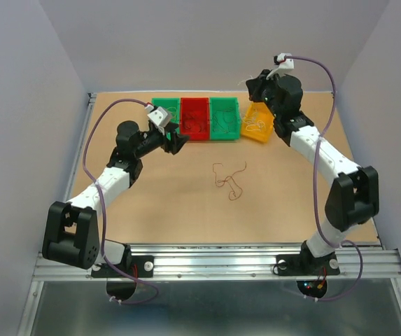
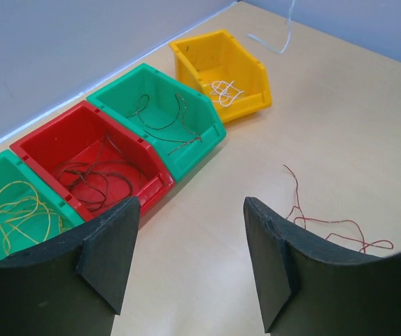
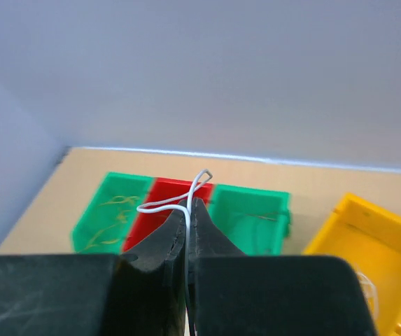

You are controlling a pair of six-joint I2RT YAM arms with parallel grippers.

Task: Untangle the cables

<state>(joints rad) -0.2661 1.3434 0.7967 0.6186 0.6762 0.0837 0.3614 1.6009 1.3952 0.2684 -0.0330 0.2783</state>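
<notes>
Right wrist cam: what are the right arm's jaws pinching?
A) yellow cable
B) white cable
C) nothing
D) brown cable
B: the right arm's jaws are shut on a thin white cable, whose loop sticks up above their tips.

Tan wooden tabletop (image 1: 151,203) filling the middle of the top view, row of four bins across its upper centre, green bin (image 1: 165,100), red bin (image 1: 194,101), second green bin (image 1: 224,101), yellow bin (image 1: 255,139) skewed at the right end, thin brown cables (image 1: 229,180) loose at centre.
</notes>
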